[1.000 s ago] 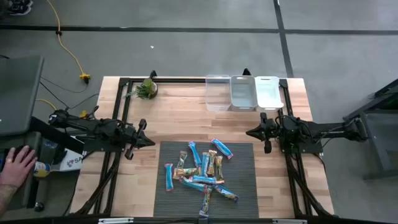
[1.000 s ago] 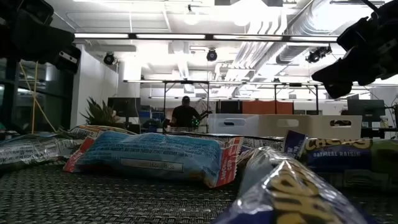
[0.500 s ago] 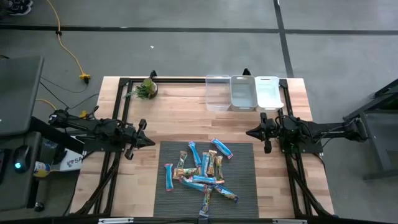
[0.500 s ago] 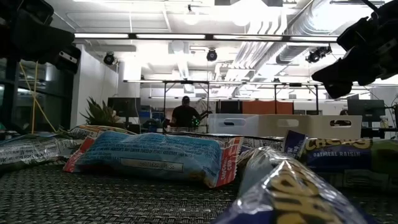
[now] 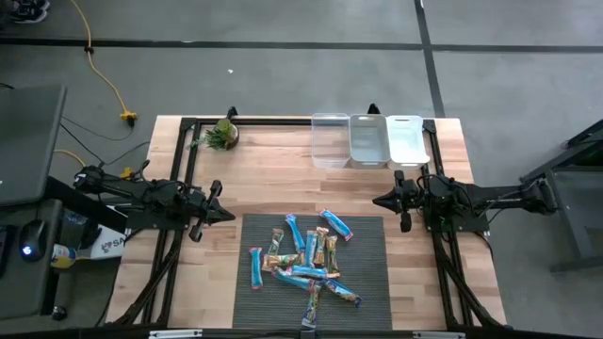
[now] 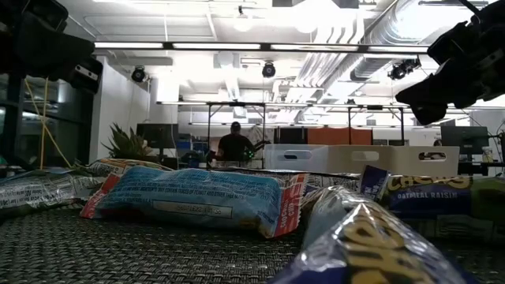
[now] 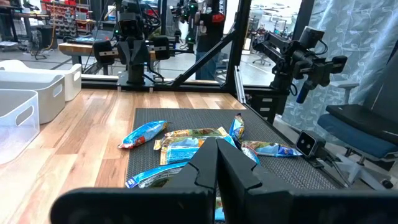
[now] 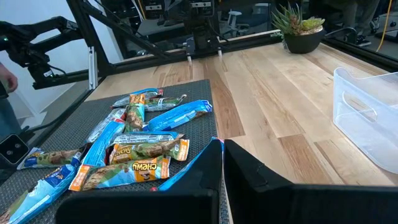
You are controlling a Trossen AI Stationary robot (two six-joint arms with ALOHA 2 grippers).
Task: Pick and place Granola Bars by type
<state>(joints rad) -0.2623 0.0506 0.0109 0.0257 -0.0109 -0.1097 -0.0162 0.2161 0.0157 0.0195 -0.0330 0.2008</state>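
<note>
- The granola bars (image 5: 307, 263) lie in a loose pile on the dark mat (image 5: 367, 282) at the near middle of the table (image 5: 273, 179), some overlapping.
- One orange wrapper (image 8: 121, 173) reads "CHEWY"; a blue one (image 6: 430, 195) reads "OATMEAL RAISIN".
- The left gripper (image 5: 229, 214) hangs just beside the mat's left edge, fingers pressed together and empty.
- The right gripper (image 5: 377, 201) sits near the mat's far right corner, fingers likewise together.
- Three bins (image 5: 368, 140) line the far edge; a potted plant (image 5: 222, 134) stands to their left.
</note>
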